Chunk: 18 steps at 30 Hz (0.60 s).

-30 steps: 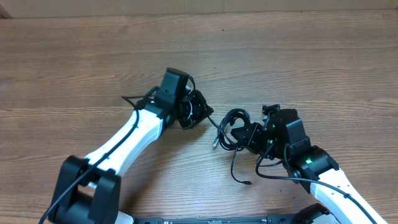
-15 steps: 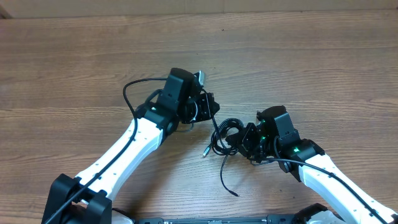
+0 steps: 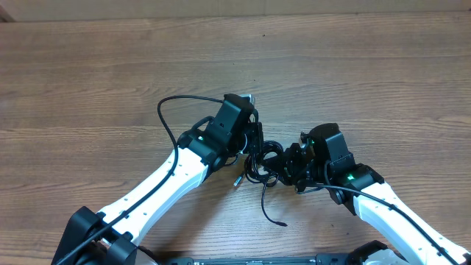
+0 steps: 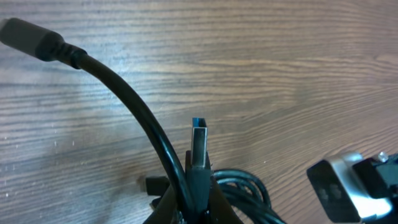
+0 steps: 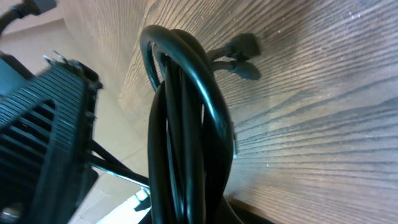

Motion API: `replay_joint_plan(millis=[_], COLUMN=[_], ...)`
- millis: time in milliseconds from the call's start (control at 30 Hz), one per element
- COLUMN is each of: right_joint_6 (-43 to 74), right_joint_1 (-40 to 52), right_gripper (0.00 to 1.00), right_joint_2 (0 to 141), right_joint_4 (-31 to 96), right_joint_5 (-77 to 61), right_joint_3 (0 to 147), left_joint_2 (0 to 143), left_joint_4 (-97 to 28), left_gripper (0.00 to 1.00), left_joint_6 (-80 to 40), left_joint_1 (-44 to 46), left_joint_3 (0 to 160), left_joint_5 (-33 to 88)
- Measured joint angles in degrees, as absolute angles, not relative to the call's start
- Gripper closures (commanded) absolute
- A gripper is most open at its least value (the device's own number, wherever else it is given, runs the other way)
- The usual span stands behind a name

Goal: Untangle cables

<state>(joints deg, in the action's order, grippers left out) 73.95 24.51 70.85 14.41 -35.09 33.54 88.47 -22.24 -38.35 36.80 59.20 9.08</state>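
Observation:
The cables point(image 3: 266, 158) form a black coiled bundle held between both grippers at mid-table. My left gripper point(image 3: 255, 143) is shut on it. In the left wrist view a USB plug with a blue insert point(image 4: 199, 140) and a black cord point(image 4: 124, 93) stand up between the fingers point(image 4: 217, 205), and that cord ends in a plug point(image 4: 28, 37). My right gripper point(image 3: 288, 163) is shut on the coil's loops point(image 5: 186, 112), which run down into its jaws. One loose tail point(image 3: 274, 217) trails toward the front edge, and a small plug point(image 3: 237, 179) hangs left of the bundle.
Bare wooden table point(image 3: 88, 66) lies all round. A thin black wire point(image 3: 163, 110) arcs out to the left of the left wrist. The left arm's black body point(image 5: 43, 124) sits close beside the coil in the right wrist view. Two small plug ends point(image 5: 242, 53) hang above the wood.
My left gripper has moved right and toward the front, closing in on the right gripper. The bundle now sits bunched between them, and its tail has shifted left. Both grippers stay shut.

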Motion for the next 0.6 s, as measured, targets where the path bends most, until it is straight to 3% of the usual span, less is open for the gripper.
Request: replay_joint_plan(millis=[400,600], right_joint_6=[81.0,86.7], right_joint_1=[24.5,24.5], right_gripper=[0.87,0.8], right_joint_2=[70.8,70.8], right_joint_4=[14.2,14.1], right_joint_5=[-33.4,-31.0], right_joint_3=[33.5,33.5], left_joint_2=[88.5,88.5], left_joint_4=[-26.7,-27.1], left_gripper=[0.96,0.96], left_joint_6=[-38.3,-38.4], left_joint_1=[37.1,37.1], left_joint_3=[59.2,59.2], left_joint_5=[9.5,10.5])
